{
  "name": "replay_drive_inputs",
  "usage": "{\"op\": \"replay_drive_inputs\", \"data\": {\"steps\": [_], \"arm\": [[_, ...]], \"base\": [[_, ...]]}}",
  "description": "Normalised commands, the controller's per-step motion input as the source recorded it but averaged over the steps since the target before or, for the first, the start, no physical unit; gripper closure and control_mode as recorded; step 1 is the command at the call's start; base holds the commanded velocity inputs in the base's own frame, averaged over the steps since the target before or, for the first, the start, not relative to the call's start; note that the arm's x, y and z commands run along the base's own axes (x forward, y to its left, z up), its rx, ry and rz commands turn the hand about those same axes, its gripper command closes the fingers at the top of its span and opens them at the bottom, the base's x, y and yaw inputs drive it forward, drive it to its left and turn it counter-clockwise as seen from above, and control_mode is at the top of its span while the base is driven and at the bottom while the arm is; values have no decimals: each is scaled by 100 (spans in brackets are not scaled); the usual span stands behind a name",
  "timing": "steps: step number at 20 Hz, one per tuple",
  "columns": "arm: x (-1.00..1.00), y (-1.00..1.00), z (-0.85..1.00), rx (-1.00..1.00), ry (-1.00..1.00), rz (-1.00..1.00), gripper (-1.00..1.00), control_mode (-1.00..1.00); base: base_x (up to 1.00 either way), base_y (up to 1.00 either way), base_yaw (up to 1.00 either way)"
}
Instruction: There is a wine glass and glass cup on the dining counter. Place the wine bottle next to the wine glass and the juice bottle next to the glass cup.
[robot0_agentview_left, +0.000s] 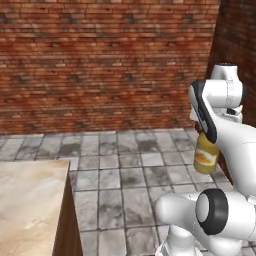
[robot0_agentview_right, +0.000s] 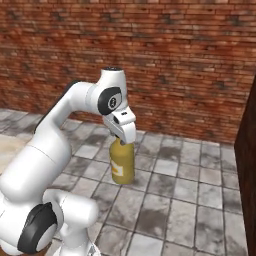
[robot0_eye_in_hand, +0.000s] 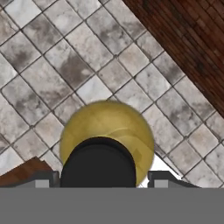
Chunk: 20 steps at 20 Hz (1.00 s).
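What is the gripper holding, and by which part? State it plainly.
The gripper holds the juice bottle by its top, at the neck and cap, hanging upright above the tiled floor.

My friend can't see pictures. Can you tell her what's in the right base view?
The white robot arm's gripper holds a squat yellow juice bottle by its top, lifted in the air over a grey stone-tile floor. A red brick wall stands behind.

White arm rises from base, bends at elbow, forearm reaches forward, wrist turned down. End effector (robot0_agentview_right: 123, 141) points straight down, fingers (robot0_eye_in_hand: 162, 179) either side of juice bottle (robot0_agentview_right: 122, 162) cap, clamped on it, bottle hanging upright above floor.
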Motion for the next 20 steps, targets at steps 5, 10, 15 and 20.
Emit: {"op": "replay_drive_inputs", "data": {"steps": [5,10,15,20], "arm": [[0,0,0,0,0,0,100,100],[0,0,0,0,0,0,100,100],[0,0,0,0,0,0,100,100],[0,0,0,0,0,0,100,100]], "base": [[86,-21,12],[85,-17,16],[82,-12,23],[77,-10,32]]}}
